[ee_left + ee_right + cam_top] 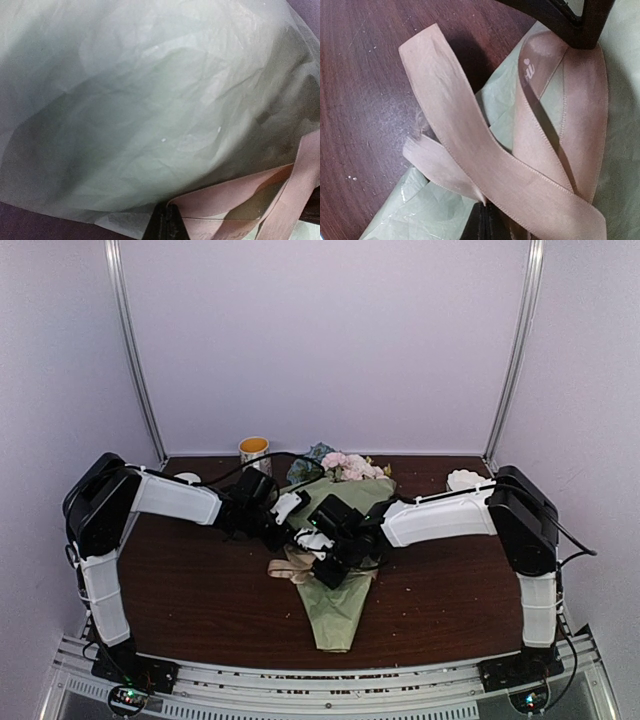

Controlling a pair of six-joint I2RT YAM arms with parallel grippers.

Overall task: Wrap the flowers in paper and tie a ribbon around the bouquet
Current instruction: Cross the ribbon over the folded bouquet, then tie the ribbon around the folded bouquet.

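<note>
The bouquet (340, 595) lies mid-table as a cone of sage-green paper (140, 110), tip toward me. Pink and white flowers (348, 467) show at its far, wide end. A beige-tan ribbon (470, 135) loops over the cone's left side and onto the wood; in the top view the ribbon (288, 568) shows left of the cone. My left gripper (171, 220) is shut on a ribbon band close against the paper, and in the right wrist view the left gripper (575, 42) holds that band from above. My right gripper (487, 222) is shut on the ribbon next to its frayed end.
A yellow-filled cup (254, 449) stands at the back, left of the blooms. A white object (465, 480) lies at the back right and another (187, 478) at the back left. The dark wooden table (200, 590) has pale walls round it. Both arms meet over the cone.
</note>
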